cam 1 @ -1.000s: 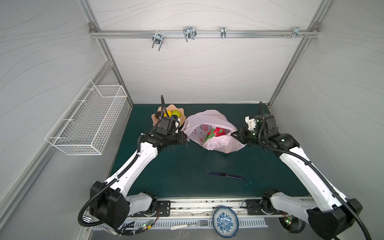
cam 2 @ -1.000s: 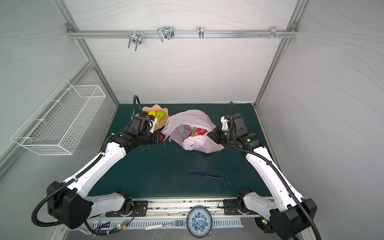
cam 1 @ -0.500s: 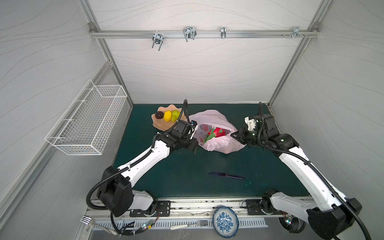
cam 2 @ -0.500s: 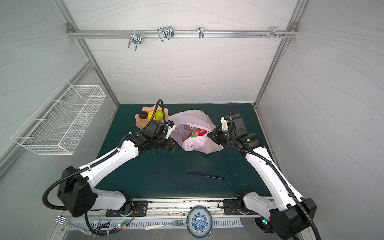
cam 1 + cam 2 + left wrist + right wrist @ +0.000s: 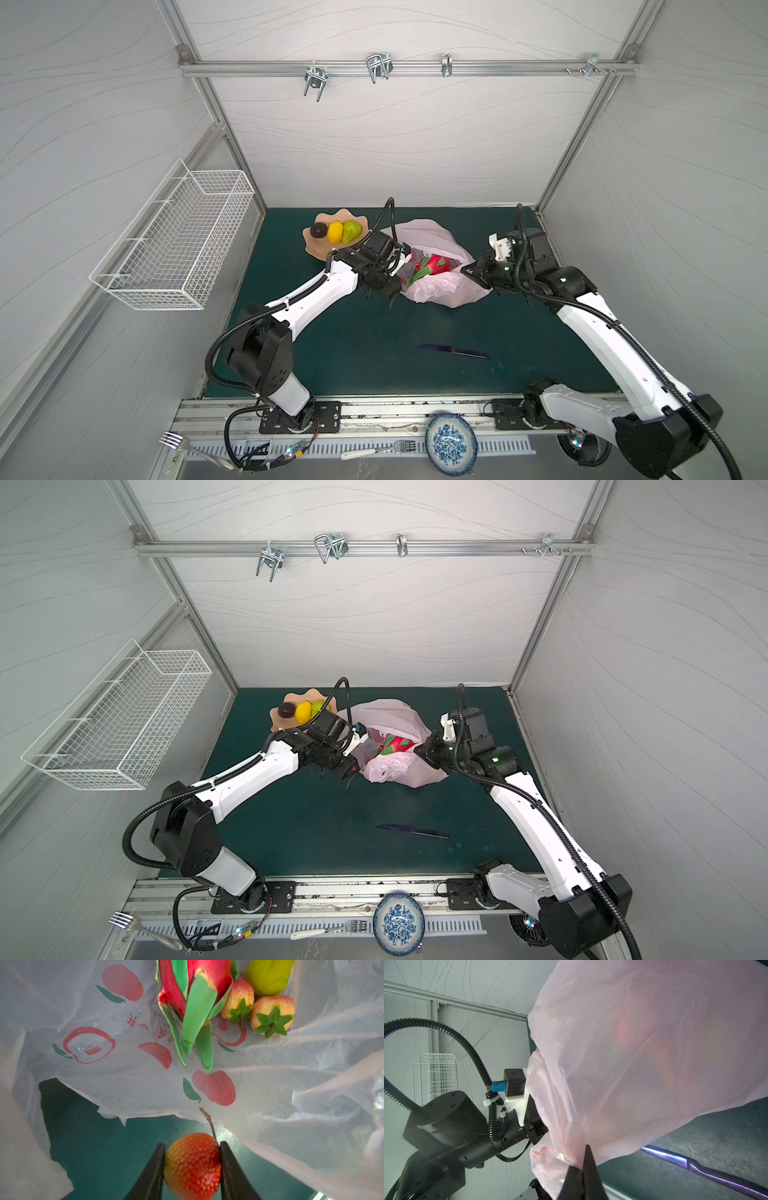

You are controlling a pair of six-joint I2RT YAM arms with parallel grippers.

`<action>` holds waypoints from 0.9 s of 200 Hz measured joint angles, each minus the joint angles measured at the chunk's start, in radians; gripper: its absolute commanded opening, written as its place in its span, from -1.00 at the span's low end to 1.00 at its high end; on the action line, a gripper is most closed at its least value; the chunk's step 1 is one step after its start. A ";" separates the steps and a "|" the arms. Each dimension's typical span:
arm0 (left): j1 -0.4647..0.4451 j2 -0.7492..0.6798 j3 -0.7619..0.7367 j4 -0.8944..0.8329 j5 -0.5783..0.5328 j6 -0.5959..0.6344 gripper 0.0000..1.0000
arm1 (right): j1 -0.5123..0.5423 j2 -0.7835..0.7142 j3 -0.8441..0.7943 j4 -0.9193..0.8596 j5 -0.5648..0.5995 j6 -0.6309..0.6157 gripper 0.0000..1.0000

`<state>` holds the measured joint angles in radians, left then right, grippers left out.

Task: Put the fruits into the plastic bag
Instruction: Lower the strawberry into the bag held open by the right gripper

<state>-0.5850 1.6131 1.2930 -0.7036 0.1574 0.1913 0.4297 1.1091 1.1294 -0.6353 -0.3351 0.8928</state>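
Swinging over from the bowl, the left arm now reaches, elbow bent, to the plastic bag. Its left pincer clamps a lychee just outside the bag's mouth, over the table. The right pincer pinches the bag's rim; a dragon fruit lies inside.

The plastic bag is thin, crinkled, translucent film; the lychee is pimpled, faintly glossy; the dragon fruit smooth, waxy; the mat is matt; the basket white-coated wire.
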 measured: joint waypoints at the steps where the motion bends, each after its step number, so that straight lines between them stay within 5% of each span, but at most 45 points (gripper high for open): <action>1: 0.000 0.002 0.002 -0.001 0.000 0.000 -0.92 | 0.000 0.000 0.000 0.000 0.000 0.000 -1.00; 180: -0.002 0.410 0.496 -0.056 -0.008 0.014 -0.99 | 0.000 0.021 0.000 0.000 -0.008 0.000 -1.00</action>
<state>-0.5873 2.0235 1.7893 -0.7601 0.1490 0.2054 0.4297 1.1297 1.1297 -0.6350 -0.3428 0.8928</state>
